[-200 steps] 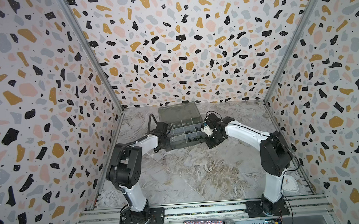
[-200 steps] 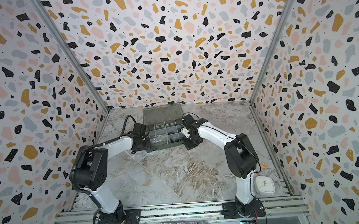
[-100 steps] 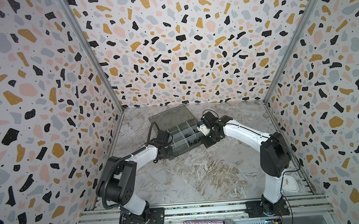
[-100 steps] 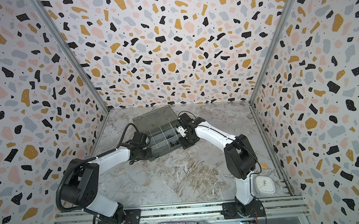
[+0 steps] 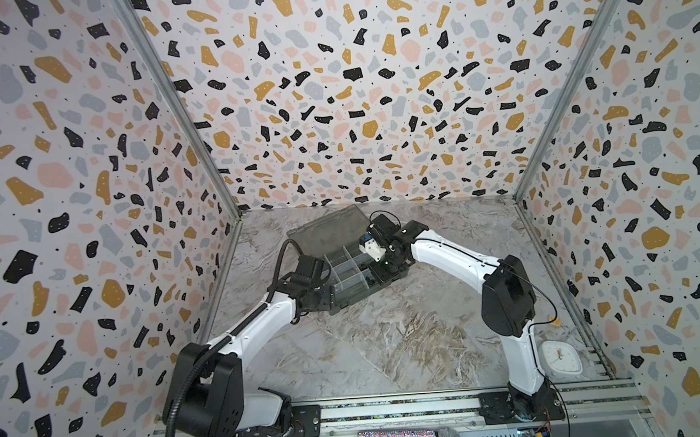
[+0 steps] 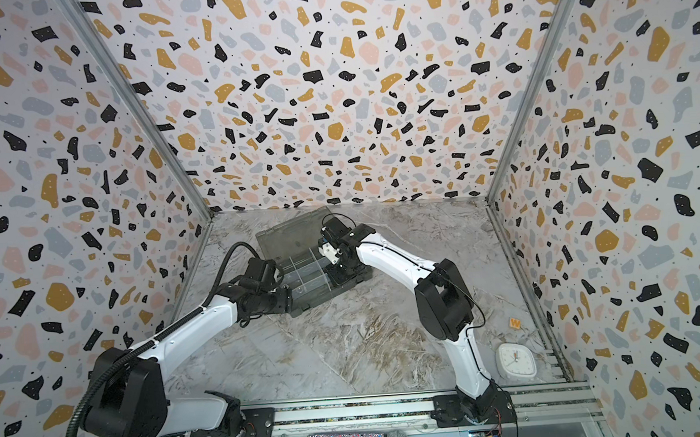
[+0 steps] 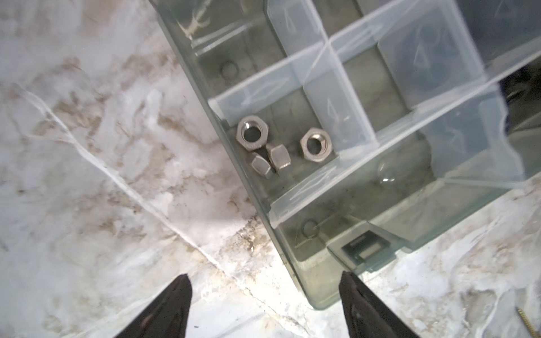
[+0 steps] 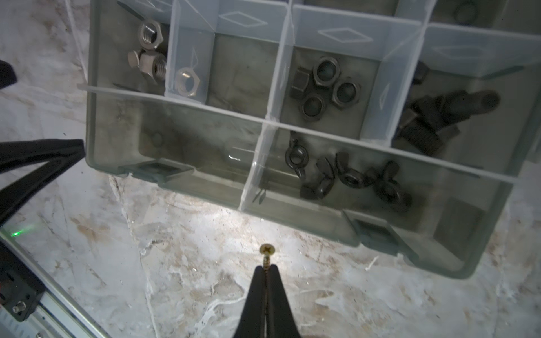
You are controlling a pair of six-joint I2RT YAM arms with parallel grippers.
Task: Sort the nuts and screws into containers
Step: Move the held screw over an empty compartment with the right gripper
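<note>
You have the right gripper point(image 8: 265, 267) pinching a small brass-coloured screw point(image 8: 265, 254) near the translucent smoky-grey plastic organizer box point(image 8: 95, 117). The left gripper point(image 7: 265, 275) stands spread at the box's corner, with silver hex nuts point(image 7: 252, 136) inside.

Tabletop point(image 5: 389, 350) nearside of organizer box point(image 5: 352, 290): clear passage. At its left end left gripper point(image 5: 329, 300), at right end right gripper point(image 5: 382, 269); lid point(image 5: 324, 229) behind.
</note>
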